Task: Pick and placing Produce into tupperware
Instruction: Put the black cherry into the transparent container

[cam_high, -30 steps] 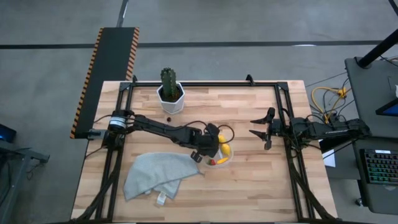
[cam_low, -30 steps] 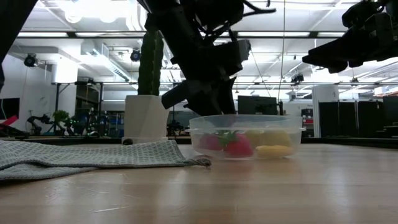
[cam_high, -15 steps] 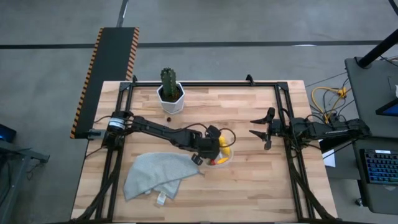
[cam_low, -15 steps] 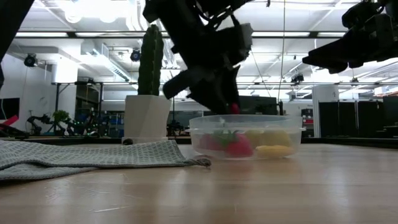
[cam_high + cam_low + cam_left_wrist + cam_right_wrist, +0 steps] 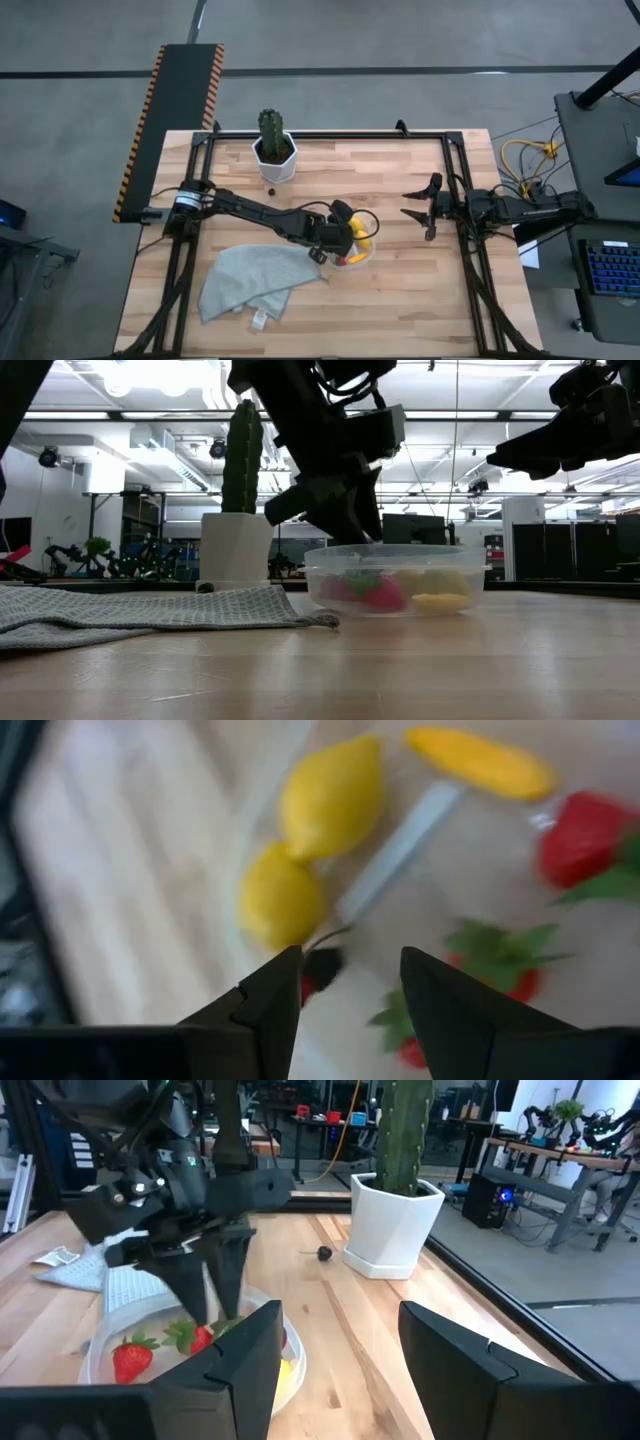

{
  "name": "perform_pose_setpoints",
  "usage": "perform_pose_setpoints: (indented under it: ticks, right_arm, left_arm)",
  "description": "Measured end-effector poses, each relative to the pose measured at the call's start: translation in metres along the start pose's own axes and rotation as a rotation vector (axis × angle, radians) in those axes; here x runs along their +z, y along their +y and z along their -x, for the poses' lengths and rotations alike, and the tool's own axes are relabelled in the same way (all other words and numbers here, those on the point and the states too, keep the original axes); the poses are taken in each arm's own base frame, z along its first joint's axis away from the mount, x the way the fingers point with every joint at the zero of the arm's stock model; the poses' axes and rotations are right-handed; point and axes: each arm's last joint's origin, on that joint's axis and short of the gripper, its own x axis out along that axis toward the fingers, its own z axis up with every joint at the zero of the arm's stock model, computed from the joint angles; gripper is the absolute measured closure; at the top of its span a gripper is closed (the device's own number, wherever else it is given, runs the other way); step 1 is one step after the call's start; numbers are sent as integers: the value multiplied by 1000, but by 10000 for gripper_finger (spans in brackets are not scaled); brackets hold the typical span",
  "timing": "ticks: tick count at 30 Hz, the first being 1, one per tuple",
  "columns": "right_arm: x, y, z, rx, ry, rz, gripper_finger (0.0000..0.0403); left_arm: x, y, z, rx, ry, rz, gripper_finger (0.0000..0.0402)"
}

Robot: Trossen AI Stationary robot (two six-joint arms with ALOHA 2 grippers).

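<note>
The clear tupperware (image 5: pixel 362 256) (image 5: pixel 400 552) stands on the table at mid-table. In the left wrist view it holds two lemons (image 5: pixel 330 795), an orange-yellow piece (image 5: pixel 480 762) and strawberries (image 5: pixel 580 835). My left gripper (image 5: pixel 350 970) (image 5: pixel 343 243) hangs open just above the tub, pointing down into it. A tiny dark red berry (image 5: pixel 320 963) with a stem shows close beside one fingertip. Another dark berry (image 5: pixel 270 187) lies on the table by the cactus pot. My right gripper (image 5: pixel 335 1370) (image 5: pixel 415 213) waits open at the table's right side, off the table top. My left gripper has its fingers apart above the tub's inside, pointing down. The dark red berry (image 5: pixel 322 960) shows right beside one fingertip (image 5: pixel 285 970), and I cannot tell whether it touches it.
A green cactus in a white pot (image 5: pixel 273 150) stands near the far edge. A grey cloth (image 5: pixel 255 282) lies crumpled at the near left, its edge close to the tub. Bare wood lies between the tub and the right arm.
My left gripper has moved up a little and still hangs over the tub. Half a second ago a small red berry showed at its fingertips above the tub's rim in the low view; it is gone from there now.
</note>
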Motion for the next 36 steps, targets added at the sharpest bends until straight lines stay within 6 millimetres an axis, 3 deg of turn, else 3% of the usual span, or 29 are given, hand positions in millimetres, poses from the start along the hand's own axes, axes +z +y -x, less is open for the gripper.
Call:
perform_pose_setpoints:
  ticks: [6, 13, 24, 36]
  right_arm:
    - [0, 0, 0, 0, 0, 1, 209]
    - [0, 0, 0, 0, 0, 0, 209]
    - [0, 0, 0, 0, 2, 0, 209]
    - [0, 0, 0, -8, 2, 1, 209]
  left_arm:
    - [-5, 1, 5, 37, 71, 10, 245]
    - [-24, 0, 21, 30, 257, 108, 245]
    - [-77, -3, 35, 35, 531, 456, 245]
    - [-117, 7, 69, 243, 507, 939, 245]
